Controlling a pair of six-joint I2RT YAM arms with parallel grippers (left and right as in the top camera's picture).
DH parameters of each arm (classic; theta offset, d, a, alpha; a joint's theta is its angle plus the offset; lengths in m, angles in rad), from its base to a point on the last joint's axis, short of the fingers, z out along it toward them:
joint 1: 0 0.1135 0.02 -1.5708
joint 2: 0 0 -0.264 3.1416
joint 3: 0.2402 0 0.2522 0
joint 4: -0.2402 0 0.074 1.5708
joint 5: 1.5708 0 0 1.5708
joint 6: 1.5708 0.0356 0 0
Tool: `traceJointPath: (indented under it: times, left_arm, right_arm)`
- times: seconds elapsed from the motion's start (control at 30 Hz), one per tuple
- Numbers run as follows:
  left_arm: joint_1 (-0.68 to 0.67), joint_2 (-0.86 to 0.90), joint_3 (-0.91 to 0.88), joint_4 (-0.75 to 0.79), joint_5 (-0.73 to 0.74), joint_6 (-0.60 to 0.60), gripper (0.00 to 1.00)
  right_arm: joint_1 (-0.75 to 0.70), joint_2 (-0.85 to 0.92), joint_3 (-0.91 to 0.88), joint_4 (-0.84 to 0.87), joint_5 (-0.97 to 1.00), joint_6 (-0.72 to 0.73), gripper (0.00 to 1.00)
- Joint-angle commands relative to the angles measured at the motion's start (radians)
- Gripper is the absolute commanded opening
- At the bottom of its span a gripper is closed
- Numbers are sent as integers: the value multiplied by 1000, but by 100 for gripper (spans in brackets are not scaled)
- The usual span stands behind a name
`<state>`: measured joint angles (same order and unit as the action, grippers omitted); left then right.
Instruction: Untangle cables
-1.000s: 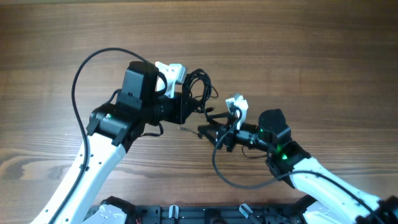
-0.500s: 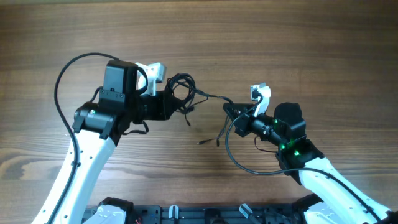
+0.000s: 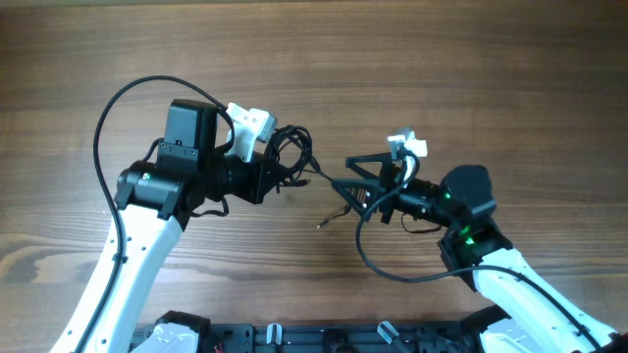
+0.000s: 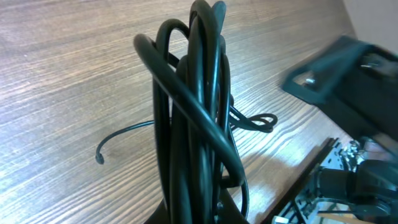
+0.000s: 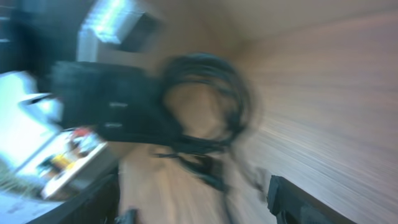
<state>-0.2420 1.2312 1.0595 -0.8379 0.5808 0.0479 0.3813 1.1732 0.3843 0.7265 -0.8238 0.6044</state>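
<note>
Evidently light and limp, the cables (coiled) sit clamped in the left end effector; the right end effector is open; best gripped near the loose end.

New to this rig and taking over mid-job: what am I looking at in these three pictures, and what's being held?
Two robot arms work at a wooden table. The top picture looks straight down; the other two come from a camera on each wrist. The left gripper holds a coiled bundle of thin black cables. One strand runs across to the right gripper; it is not clamped there, since the jaws are open. A loose end trails free between the arms.
</note>
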Motion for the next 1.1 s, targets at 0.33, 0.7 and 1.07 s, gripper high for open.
traceJointPath:
  times: [0.33, 0.7, 1.07]
  left_arm:
    - [-211, -2, 5, -92, 233, 372, 5]
    - [-77, -14, 11, 157, 79, -244, 100]
    - [-104, -13, 10, 187, 69, -329, 70]
  right_arm:
    - [33, 84, 10, 74, -61, 26, 58]
    - [23, 84, 10, 12, 104, 80, 5]
    - [24, 84, 10, -40, 243, 184, 5]
